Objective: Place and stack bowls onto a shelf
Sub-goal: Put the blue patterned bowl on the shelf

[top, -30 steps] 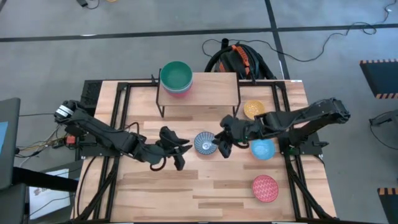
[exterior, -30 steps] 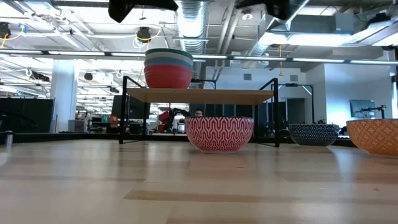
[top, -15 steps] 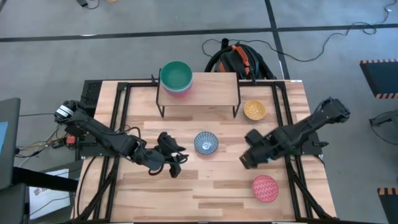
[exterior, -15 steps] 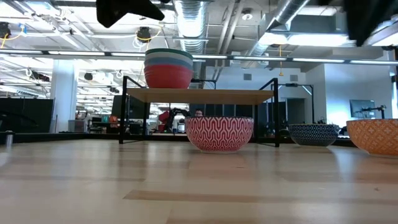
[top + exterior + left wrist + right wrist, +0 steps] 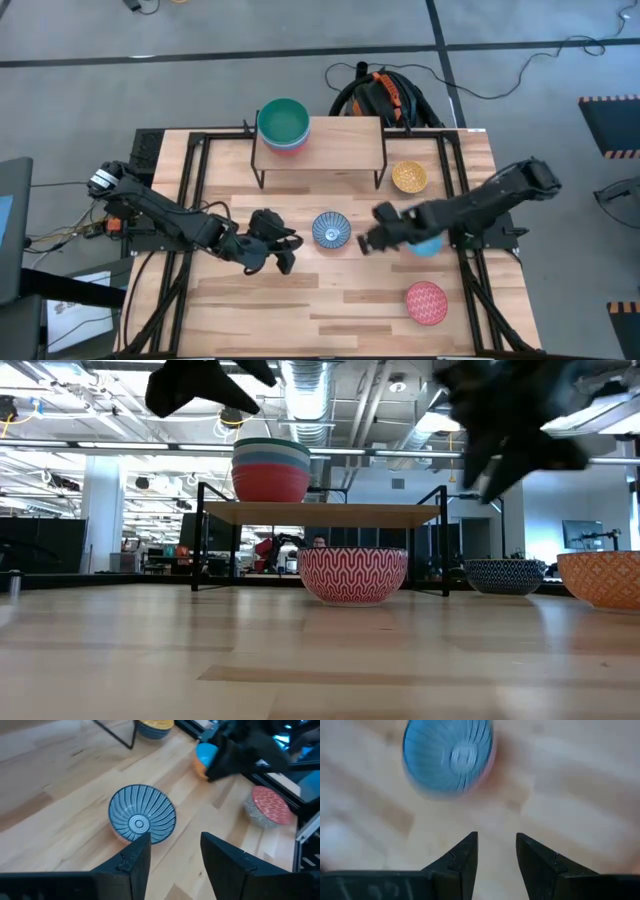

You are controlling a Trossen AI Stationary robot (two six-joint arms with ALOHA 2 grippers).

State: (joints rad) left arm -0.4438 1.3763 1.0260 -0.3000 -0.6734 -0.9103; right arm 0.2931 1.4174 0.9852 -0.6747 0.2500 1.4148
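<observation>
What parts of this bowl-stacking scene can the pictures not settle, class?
- Bowl stack on the shelf: high view shows mostly the green top bowl; the rest are nested under it.
- Light blue bowl: partly under the right arm, high view.
- Right gripper: motion-blurred, low view.

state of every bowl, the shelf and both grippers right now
stack of bowls, green on top: nested, on the shelf's left end
light-wood shelf on black legs: upright, rest of board bare
blue-white patterned bowl: upright on table, between the grippers, untouched
yellow bowl: upright on table
light blue bowl: on table, partly hidden by right arm
pink-red patterned bowl: upright on table
left gripper: open, empty
right gripper: open, empty
</observation>
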